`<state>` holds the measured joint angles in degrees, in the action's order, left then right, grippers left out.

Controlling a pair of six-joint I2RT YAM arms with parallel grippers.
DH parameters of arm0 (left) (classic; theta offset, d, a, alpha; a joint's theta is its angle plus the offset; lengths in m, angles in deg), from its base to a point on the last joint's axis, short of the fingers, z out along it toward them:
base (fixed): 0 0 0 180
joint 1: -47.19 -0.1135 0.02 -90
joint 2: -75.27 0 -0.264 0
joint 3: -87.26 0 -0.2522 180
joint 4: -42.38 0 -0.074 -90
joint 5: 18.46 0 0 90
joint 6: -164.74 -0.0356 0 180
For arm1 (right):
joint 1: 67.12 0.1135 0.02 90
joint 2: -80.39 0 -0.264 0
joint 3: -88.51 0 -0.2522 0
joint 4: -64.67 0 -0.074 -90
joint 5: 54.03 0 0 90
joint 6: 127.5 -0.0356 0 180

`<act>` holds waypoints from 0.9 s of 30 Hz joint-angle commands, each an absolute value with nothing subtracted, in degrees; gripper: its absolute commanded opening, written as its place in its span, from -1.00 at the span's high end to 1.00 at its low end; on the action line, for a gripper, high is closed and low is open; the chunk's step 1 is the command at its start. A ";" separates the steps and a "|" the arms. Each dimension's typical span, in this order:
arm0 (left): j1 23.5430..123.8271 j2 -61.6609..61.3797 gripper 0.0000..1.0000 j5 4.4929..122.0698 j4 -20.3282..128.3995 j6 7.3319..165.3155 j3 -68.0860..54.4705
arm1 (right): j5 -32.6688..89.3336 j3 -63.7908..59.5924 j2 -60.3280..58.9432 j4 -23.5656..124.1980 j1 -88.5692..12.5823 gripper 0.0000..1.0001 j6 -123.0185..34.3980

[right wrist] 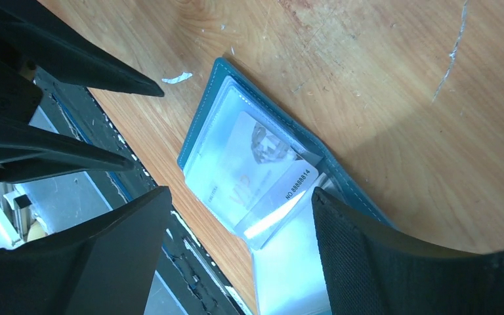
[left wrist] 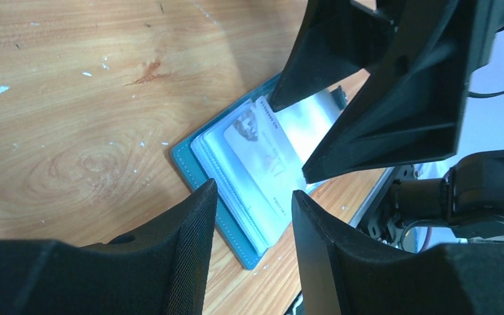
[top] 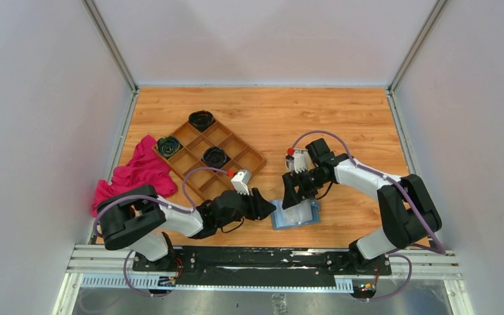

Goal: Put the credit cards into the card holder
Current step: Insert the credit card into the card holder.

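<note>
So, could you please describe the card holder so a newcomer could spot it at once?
On the wooden table, look at the near edge, between the left gripper and the right gripper. The card holder lies open there, right of the brown tray. It is the only teal thing, its clear sleeves showing a whitish card.

The left end effector [top: 270,209] and right end effector [top: 293,199] crowd the card holder [top: 298,216]. Bare counter [top: 354,131] lies free to the right and beyond. The wooden tray [top: 236,149] blocks the far left.
</note>
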<state>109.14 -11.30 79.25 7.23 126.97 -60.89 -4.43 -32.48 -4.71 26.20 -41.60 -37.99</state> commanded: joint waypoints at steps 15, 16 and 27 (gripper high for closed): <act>108.82 -3.57 0.01 81.69 11.05 124.17 -64.21 | -3.41 -31.48 -2.10 22.27 -40.78 -0.73 -28.45; 108.83 -3.34 0.01 81.67 11.05 124.02 -64.30 | -3.29 -31.19 -2.18 21.95 -40.78 -0.75 -28.10; 108.80 0.45 -0.02 82.11 12.43 122.30 -65.28 | -0.92 -29.75 -0.61 20.08 -40.78 -0.89 -23.24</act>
